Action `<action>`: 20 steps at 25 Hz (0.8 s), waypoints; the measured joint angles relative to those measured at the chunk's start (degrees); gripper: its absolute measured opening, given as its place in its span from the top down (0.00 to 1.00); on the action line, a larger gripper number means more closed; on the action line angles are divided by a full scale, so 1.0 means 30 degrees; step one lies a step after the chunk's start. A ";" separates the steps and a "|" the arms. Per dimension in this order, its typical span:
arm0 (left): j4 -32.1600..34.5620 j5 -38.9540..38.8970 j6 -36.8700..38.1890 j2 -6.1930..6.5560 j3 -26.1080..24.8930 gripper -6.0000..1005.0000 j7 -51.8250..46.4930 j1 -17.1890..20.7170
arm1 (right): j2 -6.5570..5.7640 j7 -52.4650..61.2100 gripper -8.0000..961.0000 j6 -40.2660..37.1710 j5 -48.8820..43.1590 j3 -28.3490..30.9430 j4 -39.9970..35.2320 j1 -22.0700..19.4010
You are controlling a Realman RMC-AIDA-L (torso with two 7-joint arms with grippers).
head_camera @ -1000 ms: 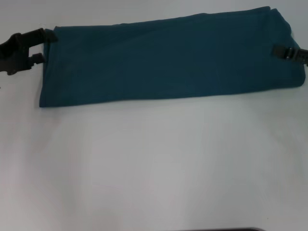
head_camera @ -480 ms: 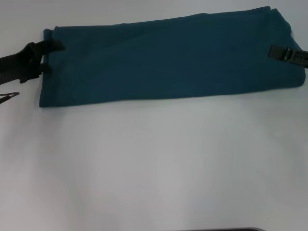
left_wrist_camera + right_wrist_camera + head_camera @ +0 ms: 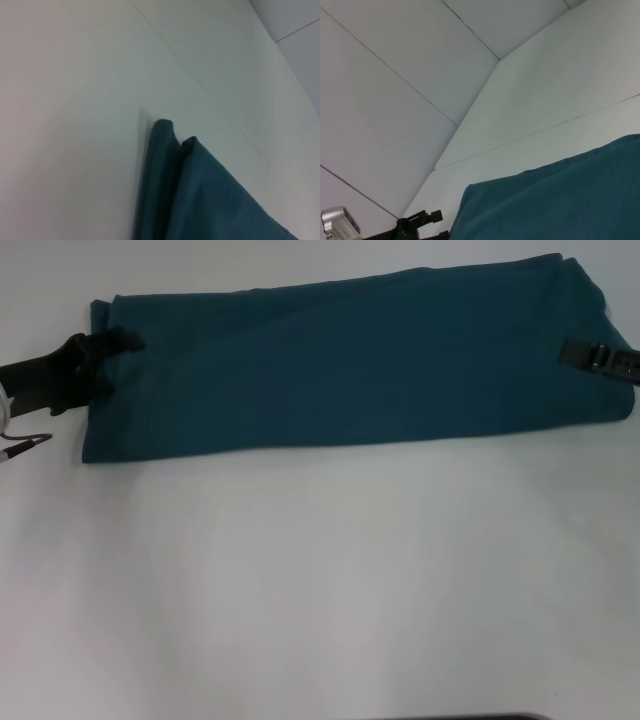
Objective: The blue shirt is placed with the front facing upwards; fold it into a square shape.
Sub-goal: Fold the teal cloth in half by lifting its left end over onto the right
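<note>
The blue shirt [image 3: 350, 365] lies folded into a long band across the far part of the white table [image 3: 320, 580]; no lettering or collar shows. My left gripper [image 3: 108, 364] is at the band's left end, open, with one finger [image 3: 122, 340] lying over the cloth and the other near the edge. Up close, the left wrist view shows the shirt's layered end [image 3: 200, 195]. At the right end, my right gripper [image 3: 598, 355] rests flat on the cloth and looks shut on it. In the right wrist view the shirt [image 3: 560, 200] fills the foreground, with the left gripper [image 3: 420, 223] far off.
A thin cable or rod [image 3: 25, 445] pokes in at the left edge just in front of the left arm. Bare white tabletop spreads in front of the shirt. A dark strip [image 3: 460, 717] shows at the table's near edge.
My left gripper has come down lower, with its fingers over the shirt's left end. The right gripper and the shirt have stayed still.
</note>
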 joint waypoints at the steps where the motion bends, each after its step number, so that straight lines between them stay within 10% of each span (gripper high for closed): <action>1: -0.0001 0.0000 0.0099 0.0000 -0.0004 0.14 -0.0007 -0.0016 | 0.0000 0.0011 0.14 -0.0010 -0.0001 0.0000 0.0000 -0.0009; 8: -0.1425 -0.0197 0.1827 0.0402 -0.0182 0.14 -0.1003 0.0255 | -0.0076 0.0215 0.14 -0.0138 0.0047 0.0000 0.0000 -0.0025; 14: -0.1624 0.2077 0.2671 0.1696 0.0904 0.14 -0.4273 -0.0173 | -0.0093 0.0230 0.14 -0.0234 0.0027 -0.0010 0.0000 -0.0023; 20: -0.2033 0.3517 0.2059 0.1479 0.1197 0.14 -0.4910 -0.0706 | -0.0087 0.0232 0.14 -0.0240 0.0010 -0.0014 0.0000 -0.0039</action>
